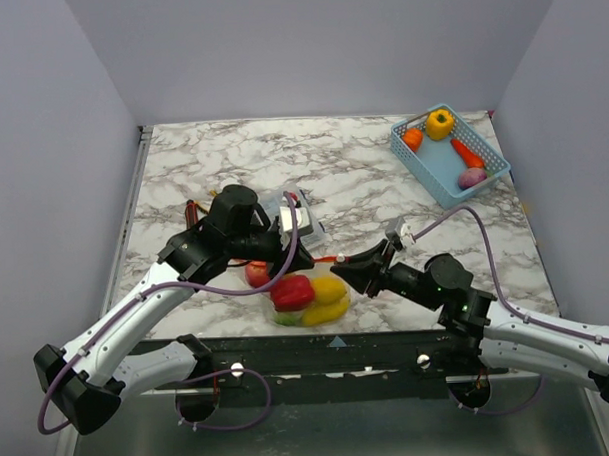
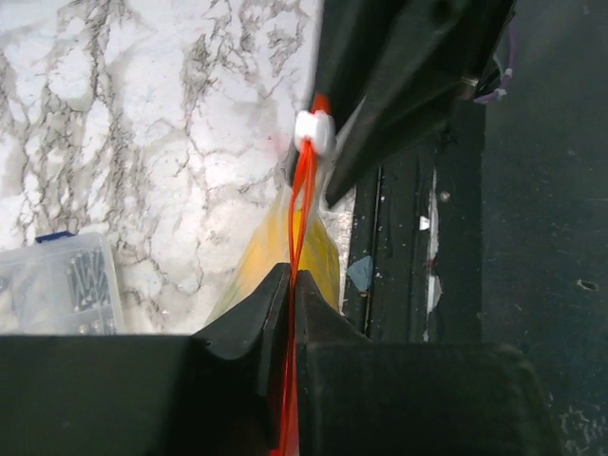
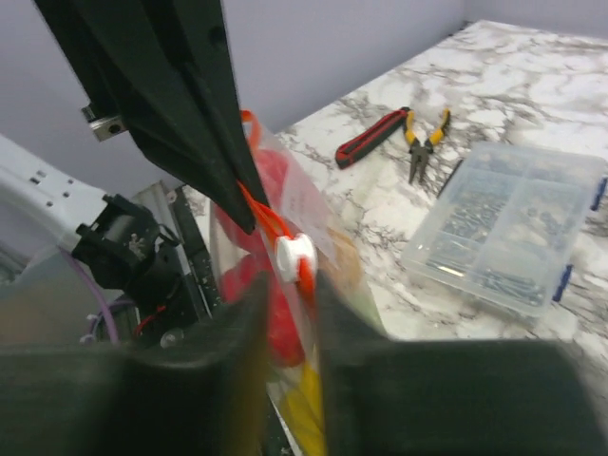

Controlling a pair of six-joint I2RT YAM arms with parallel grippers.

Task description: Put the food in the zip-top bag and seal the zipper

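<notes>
Left gripper (image 2: 292,285): fingers (image 2: 255,318) pressed together on the zipper (image 2: 300,204), clamping the red strip flat at their tips.

Right gripper (image 3: 293,309): fingers drawn in close on either side of the same strip. The white slider (image 3: 294,255) sits just past their tips. The strip runs taut between the two grippers.

The zip-top bag (image 3: 306,201) hangs beneath the strip, at the front edge of the table (image 1: 353,176). The food (image 1: 309,293) is inside; I can see red and yellow pieces. More toy pieces sit in the blue basket (image 1: 450,153) at the far right corner.

Judgement: this is the sealing step. I'd use the left pinch as the anchor, hold the strip straight and tensioned, and draw the slider along it level. Sag or twist would likely jam it or skip the track. I cannot tell how much of the track is already closed.
</notes>
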